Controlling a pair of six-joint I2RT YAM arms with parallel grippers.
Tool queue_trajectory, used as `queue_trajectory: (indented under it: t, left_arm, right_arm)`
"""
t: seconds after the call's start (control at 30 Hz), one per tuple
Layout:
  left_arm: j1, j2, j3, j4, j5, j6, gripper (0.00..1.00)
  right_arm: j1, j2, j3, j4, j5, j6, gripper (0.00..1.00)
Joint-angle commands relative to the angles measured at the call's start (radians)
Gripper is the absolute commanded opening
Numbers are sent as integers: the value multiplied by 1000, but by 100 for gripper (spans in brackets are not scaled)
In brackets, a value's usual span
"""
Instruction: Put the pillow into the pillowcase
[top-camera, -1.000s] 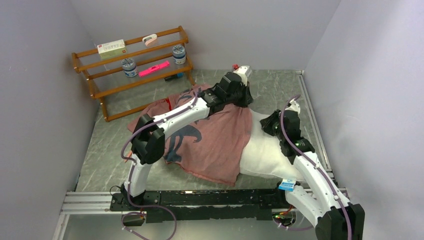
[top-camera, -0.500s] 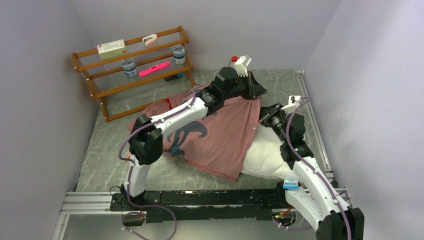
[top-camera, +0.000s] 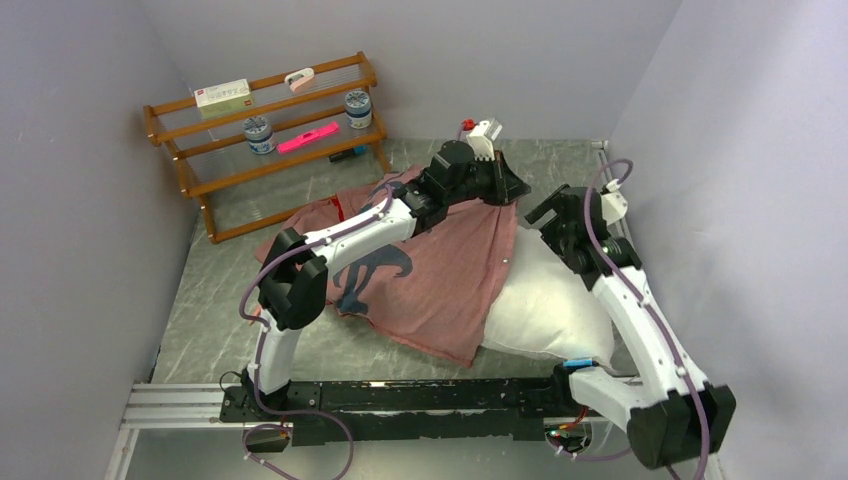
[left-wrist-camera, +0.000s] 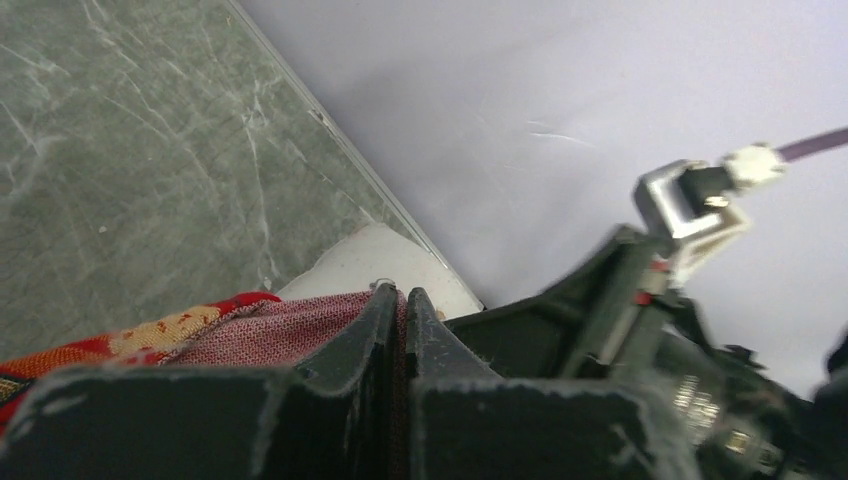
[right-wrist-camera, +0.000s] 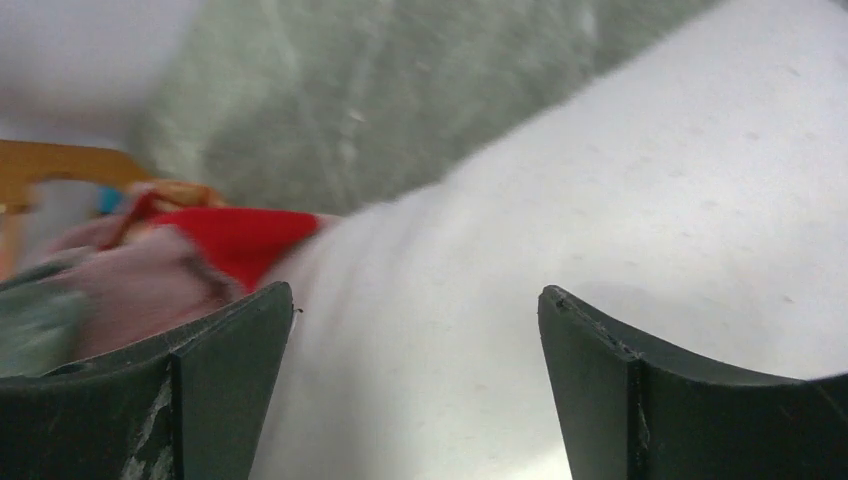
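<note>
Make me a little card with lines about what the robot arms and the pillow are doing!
pillow: white, lying on the table, the part near the right arm bare
pillowcase: red with pictures, pale pink side up, draped over the rest of the pillow
left gripper: shut, pinching the pillowcase's edge
right gripper: open just over the pillow, holding nothing
back left corner: wooden shelf with small things on it
job: not finished, much of the pillow shows outside the pillowcase
</note>
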Motion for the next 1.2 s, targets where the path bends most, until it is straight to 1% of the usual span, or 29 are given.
queue_trajectory:
  t: [0.0, 0.03, 0.1, 0.13, 0.17, 0.2, 0.27, 0.3, 0.33, 0.37, 0.43, 0.5, 0.57, 0.63, 0.7, 0.77, 0.87, 0.93, 0.97, 1.0, 1.03, 1.07, 1.1, 1.13, 1.17]
  left_arm:
    - [-11, -75, -9, 98, 1, 17, 5]
    - [-10, -77, -13, 104, -3, 17, 5]
    - [-9, -74, -16, 103, -15, 19, 5]
    - [-6, -72, -15, 102, -15, 19, 5]
    - [-6, -69, -17, 108, -13, 14, 5]
    - [-3, -66, -21, 118, -8, 5, 5]
    - [2, -62, -27, 147, -1, -18, 5]
    - [3, -60, -25, 161, -1, -32, 5]
    - [4, -56, -19, 177, -1, -49, 5]
    - [4, -52, -10, 194, 0, -66, 5]
    - [5, -38, 17, 236, 8, -103, 5]
    - [5, -22, 43, 275, 23, -138, 5]
    - [2, -20, 47, 299, 42, -144, 5]
    - [2, -40, 6, 329, 32, -153, 5]
    - [2, -60, -52, 383, 18, -181, 5]
    - [0, -45, -28, 385, 21, -185, 5]
    - [-11, 24, 67, 348, 67, -162, 5]
    - [-10, 54, 91, 311, 107, -144, 5]
    - [-7, 60, 103, 273, 126, -118, 12]
    - [-5, 60, 110, 220, 135, -89, 23]
    - [-4, 49, 105, 169, 129, -51, 37]
    - [-2, 31, 93, 124, 114, -14, 48]
    - [-3, 6, 76, 51, 84, 24, 55]
    - [-2, -16, 71, 13, 69, 68, 61]
    - [-2, -41, 67, -70, 33, 110, 64]
  right_arm:
    - [-2, 105, 43, -306, 55, 2, 96]
    - [-2, 113, 14, -283, 42, -7, 96]
    - [-2, 106, -59, -183, -23, -41, 96]
    - [-2, 95, -101, -90, -77, -82, 93]
    - [-1, 82, -161, 13, -174, -115, 87]
    - [-2, 67, -201, 104, -245, -132, 79]
    - [-2, 42, -252, 281, -376, -168, 56]
    - [-1, 27, -269, 362, -434, -168, 39]
    - [-1, 2, -279, 437, -469, -164, 16]
    - [-2, -20, -289, 514, -485, -155, 1]
    - [-2, -52, -308, 694, -494, -95, 0]
    - [-2, -65, -302, 793, -468, -39, 0]
    - [-2, -67, -299, 826, -408, 70, 0]
    - [-1, -72, -299, 823, -328, 174, 0]
    - [3, -82, -345, 879, -233, 261, 0]
    - [4, -74, -408, 943, -162, 330, 0]
    - [4, -6, -422, 995, -114, 354, 0]
    - [2, 46, -387, 956, -111, 328, 0]
    - [3, 67, -360, 932, -112, 302, 0]
    - [1, 91, -332, 905, -120, 246, 0]
    - [-2, 114, -294, 852, -143, 212, 0]
    - [-14, 134, -242, 764, -163, 169, 8]
    - [-17, 148, -190, 659, -174, 144, 21]
    - [-17, 158, -143, 578, -176, 111, 34]
    - [-18, 163, -109, 494, -178, 85, 49]
